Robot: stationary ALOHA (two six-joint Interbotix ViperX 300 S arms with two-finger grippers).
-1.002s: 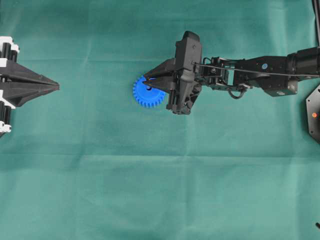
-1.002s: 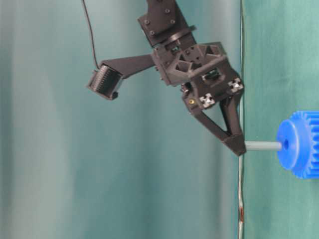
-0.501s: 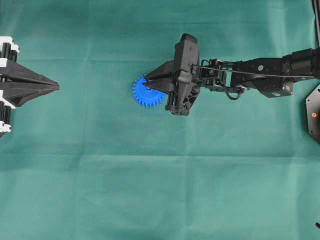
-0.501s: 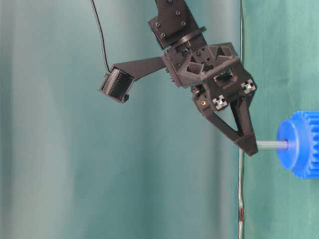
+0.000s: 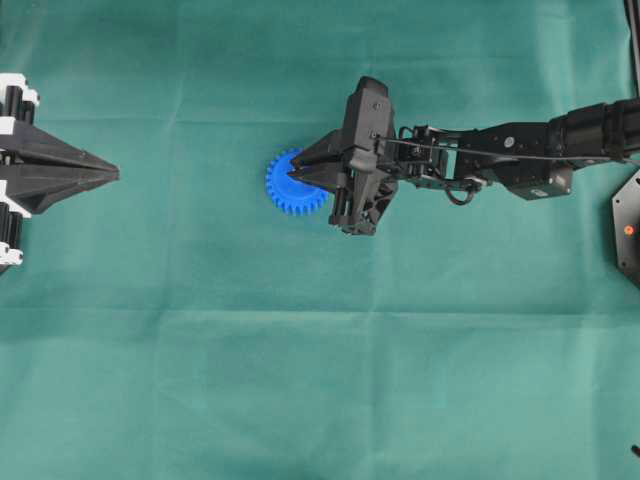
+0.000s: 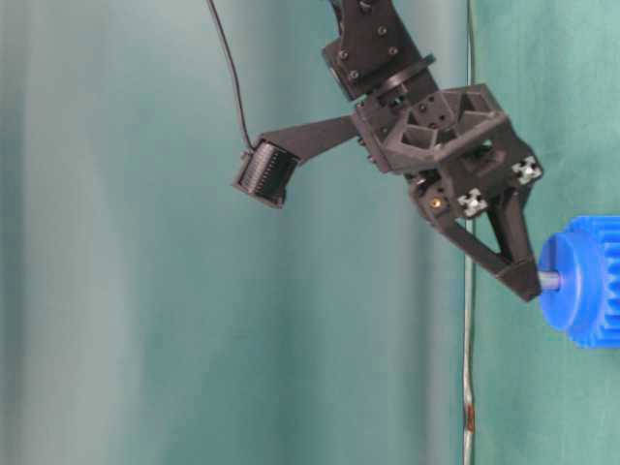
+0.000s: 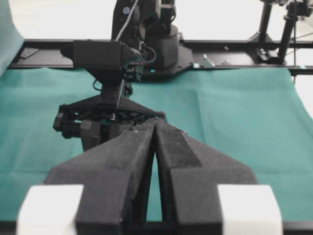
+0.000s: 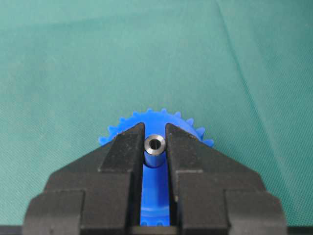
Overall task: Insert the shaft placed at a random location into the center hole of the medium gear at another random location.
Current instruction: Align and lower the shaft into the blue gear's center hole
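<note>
Below the right gripper — clamped on the shaft — far less pin now shows above the medium gear; insertion looks nearly complete.

Glossy metal shaft, bright blue plastic gear, matt green cloth.

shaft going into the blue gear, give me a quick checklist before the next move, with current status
1. Right gripper shut on the shaft: ok.
2. Shaft lined up with the medium gear's hub: ok in the table-level view, only a short stub shows between fingertip and hub.
3. Shaft fully seated in the center hole: cannot tell, the hole is hidden.
4. Room to push further: not ok, the fingertip is almost at the hub.
5. Gear flat on the cloth: ok.
6. Left gripper shut and well clear: ok.
</note>
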